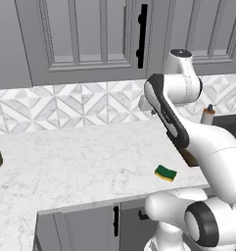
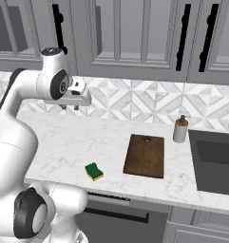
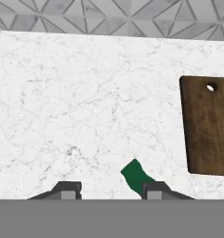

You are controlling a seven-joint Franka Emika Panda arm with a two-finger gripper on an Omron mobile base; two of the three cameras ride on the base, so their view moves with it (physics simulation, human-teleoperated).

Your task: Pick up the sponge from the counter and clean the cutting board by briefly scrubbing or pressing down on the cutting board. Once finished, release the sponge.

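Matt wooden cutting board, veined marble-look counter

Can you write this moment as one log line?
claw: open, high over counter | sponge: untouched | cutting board: bare

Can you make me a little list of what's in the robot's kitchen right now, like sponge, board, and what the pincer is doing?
sponge: lying on the counter near its front edge, green side up, apart from the board
cutting board: flat on the counter, right of the sponge, hole at its far end, nothing on it
soap bottle: upright between the board and the sink
pincer: open, empty, high above the counter, sponge far below its fingertips
task stage: sponge not yet picked up
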